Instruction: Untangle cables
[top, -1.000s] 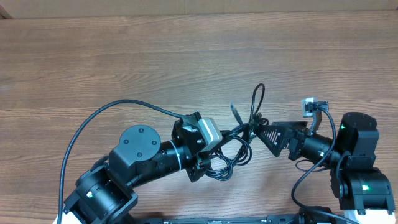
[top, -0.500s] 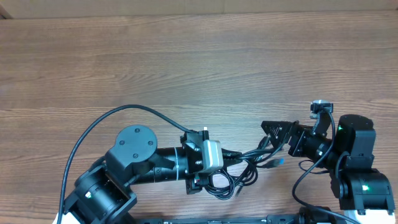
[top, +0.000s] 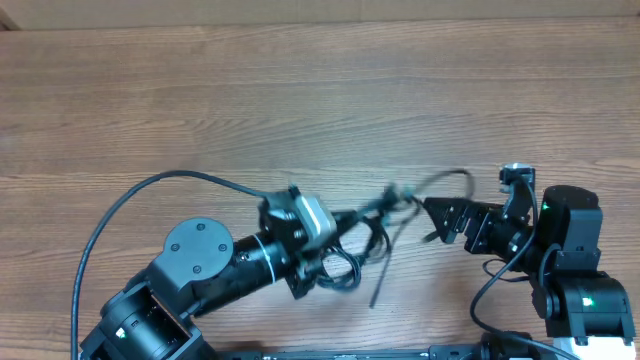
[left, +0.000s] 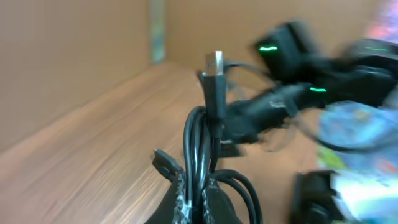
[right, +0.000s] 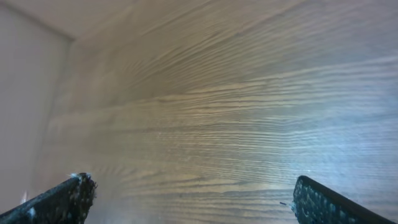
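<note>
Wooden table (top: 300, 100); black cables (left: 199, 143) in left claw (left: 199, 198); right claw (right: 193, 194) wide

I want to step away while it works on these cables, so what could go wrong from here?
1. The left jaws are shut on several strands of the black cable bundle at once, so pulling may tighten the tangle rather than loosen it.
2. The right jaws stand open with only the table between them. Closing now would likely catch nothing, or the wrong strand of the loose loop nearby.
3. The USB plug sticks up from the bundle and could snag on other strands.
</note>
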